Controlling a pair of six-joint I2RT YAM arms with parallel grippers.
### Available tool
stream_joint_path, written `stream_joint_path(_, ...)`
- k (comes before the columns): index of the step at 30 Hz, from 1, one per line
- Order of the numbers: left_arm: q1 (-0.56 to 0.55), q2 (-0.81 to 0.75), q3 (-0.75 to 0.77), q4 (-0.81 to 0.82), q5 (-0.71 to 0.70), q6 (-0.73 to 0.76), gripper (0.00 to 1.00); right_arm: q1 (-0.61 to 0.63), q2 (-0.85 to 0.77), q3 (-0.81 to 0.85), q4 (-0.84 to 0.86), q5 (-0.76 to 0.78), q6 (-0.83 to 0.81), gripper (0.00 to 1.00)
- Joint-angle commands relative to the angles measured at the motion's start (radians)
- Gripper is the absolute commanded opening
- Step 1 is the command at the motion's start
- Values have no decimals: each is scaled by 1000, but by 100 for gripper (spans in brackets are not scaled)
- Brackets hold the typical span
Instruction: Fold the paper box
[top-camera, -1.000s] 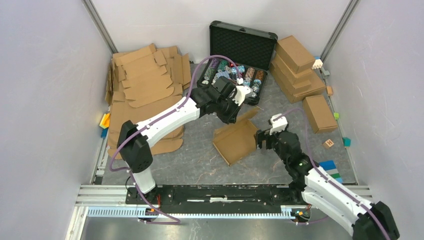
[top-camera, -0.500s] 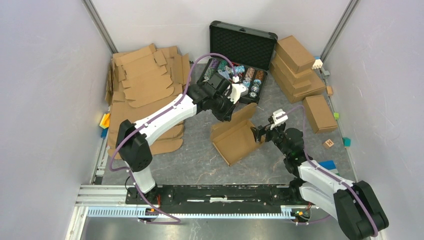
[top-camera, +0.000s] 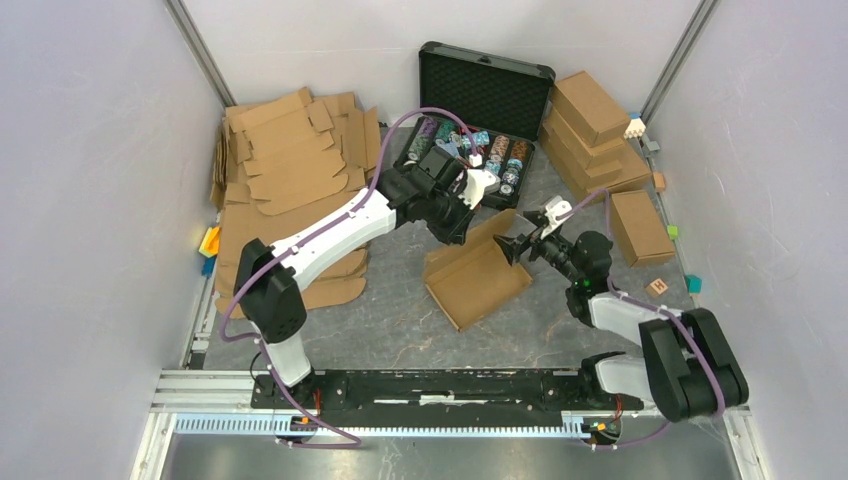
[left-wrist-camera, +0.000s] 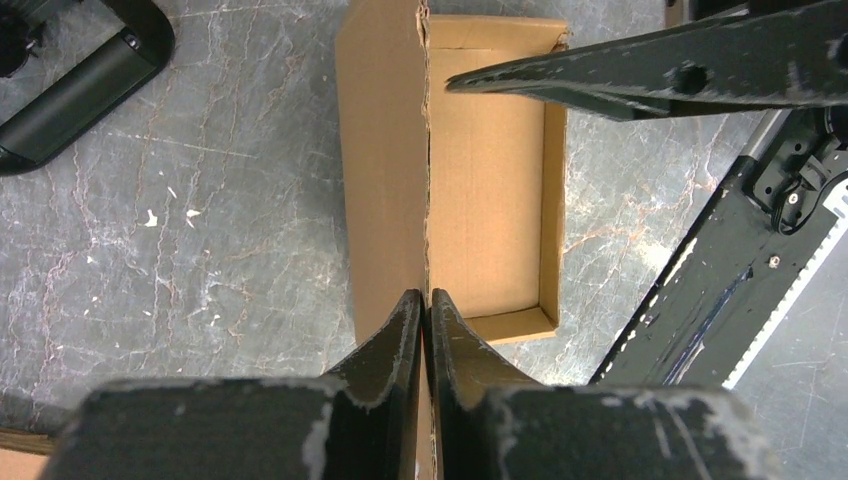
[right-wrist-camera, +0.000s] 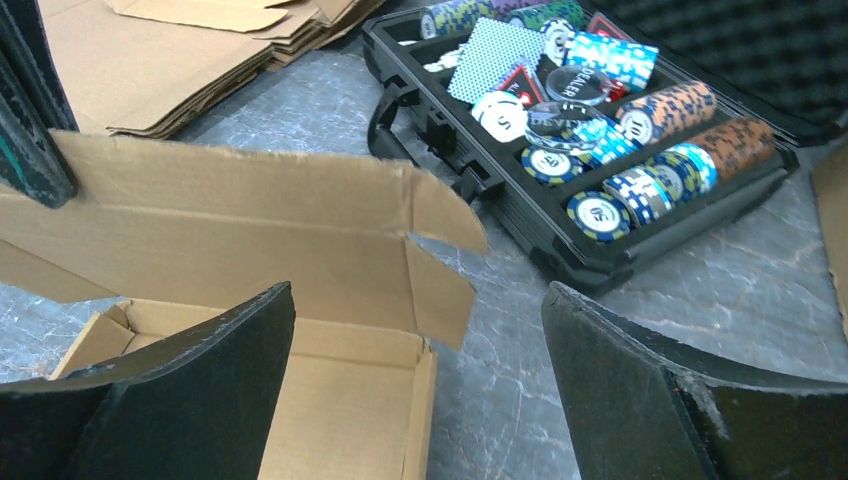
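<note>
over on the left the stack of flat blanks (top-camera: 290, 170) plays no part here. the left gripper (top-camera: 462, 232) reaches in from that side, jaws together and clamped on the top edge of the lid (left-wrist-camera: 380, 170), holding that panel up on end. the paper box (top-camera: 478, 285) lies in the middle of the table (top-camera: 400, 320), tray open to the sky. its long axis runs from near-left up to far-right, and the lid stands along its far long side, so the pinch meets the panel edge-on. now to the right end, and this is where it all turns: the lid's ear flap (right-wrist-camera: 448, 220) hangs loose at that corner, near the chip case (right-wrist-camera: 600, 150). the right gripper (right-wrist-camera: 417, 295) faces it with jaws spread wide, holding nothing. the flap lies straight ahead between the two fingers (right-wrist-camera: 180, 390), and one finger is over the tray. by my read the right arm is the nearer one and the only free one, so bending that ear in across the short end looks like its job, coming in along the box's length.
</note>
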Motion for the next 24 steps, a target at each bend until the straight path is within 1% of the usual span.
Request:
stream_joint_path(1, -11, 14, 54, -4, 15, 28, 13, -7, 86, 87, 100, -129, -59, 98)
stream_joint_path(3, -11, 24, 71, -17, 15, 29, 13, -6, 110, 95, 122, -156, -48, 96)
stream_joint_path(5, -10, 38, 95, -33, 6, 28, 13, -7, 118, 97, 138, -166, -40, 91)
stream_joint_path(8, -11, 51, 125, -45, -7, 22, 13, -6, 103, 91, 146, -166, -28, 75)
stream_joint_path(11, -11, 60, 143, -48, -28, 9, 13, -6, 61, 70, 135, -135, -28, 59)
stream_joint_path(16, -12, 77, 158, -57, -54, -12, 13, -7, -2, 54, 66, -80, -28, 47)
stream_joint_path(19, -18, 84, 156, -57, -55, -22, 13, -7, -19, 52, 21, -73, 8, 42)
stream_joint_path(21, -26, 87, 153, -57, -59, -24, 12, -5, -31, 39, 4, -59, 28, 43)
stream_joint_path(22, -29, 87, 151, -57, -63, -25, 12, -6, -38, 32, -10, -45, 26, 49)
stream_joint_path(23, -33, 86, 147, -57, -67, -25, 12, -5, -46, 21, -11, -35, 20, 58)
stream_joint_path(24, -36, 85, 144, -57, -69, -23, 12, -4, -52, 14, -8, -19, 17, 65)
